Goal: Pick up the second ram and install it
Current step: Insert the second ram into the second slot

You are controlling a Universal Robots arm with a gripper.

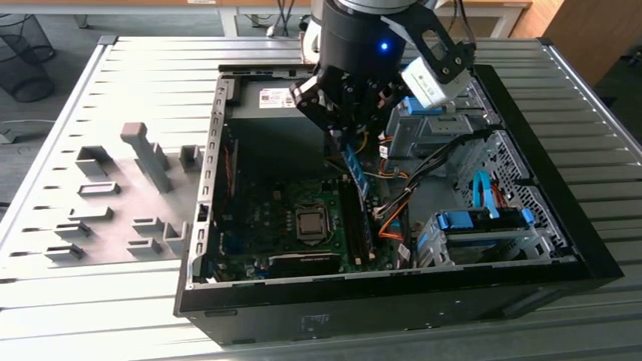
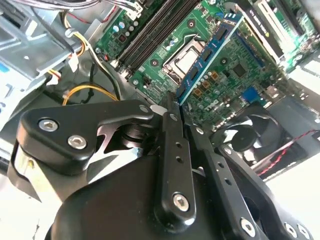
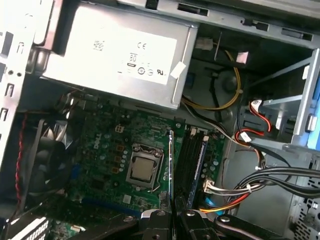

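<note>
We see the claw [image 1: 346, 134] clamped on the second ram [image 1: 356, 171], hanging edge-down below it; the motherboard [image 3: 107, 150] lies further beneath, inside the open computer case [image 1: 561, 248].

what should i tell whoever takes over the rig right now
Gripper: shut on the ram, holding it by one end, above the motherboard inside the open case.
Ram: in the exterior view it hangs below the gripper, tilted, over the slots beside the CPU socket. In the first wrist view it shows edge-on.
Done: ram is picked up and carried into the case. One stick already sits in a slot.
Left: ram is not yet seated; it is clear of the board.
Grey holder blocks stand on the table at the exterior view's left.
</note>
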